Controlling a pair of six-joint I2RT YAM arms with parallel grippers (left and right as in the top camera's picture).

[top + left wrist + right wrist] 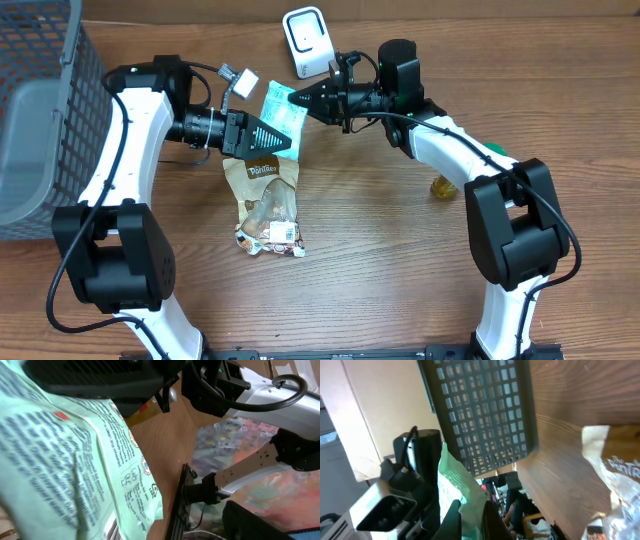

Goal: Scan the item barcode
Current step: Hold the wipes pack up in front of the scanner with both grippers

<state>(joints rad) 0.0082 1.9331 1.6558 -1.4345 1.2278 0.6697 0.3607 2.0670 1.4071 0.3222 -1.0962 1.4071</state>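
Note:
A mint-green packet [282, 112] hangs above the table between both arms. My right gripper [294, 100] is shut on its upper edge; in the right wrist view the green film [451, 482] is pinched between the two dark fingers [454, 515]. My left gripper [291, 148] reaches the packet's lower edge from the left. One of its own fingers shows at the lower right of the left wrist view, where the packet [75, 460] fills the left half and a barcode [117, 530] shows at its bottom edge. A white scanner [306, 40] stands at the table's back.
A brown snack bag [268, 200] lies on the wood below the grippers. A grey mesh basket [40, 110] stands at the far left. A small yellow thing [443, 187] sits by the right arm.

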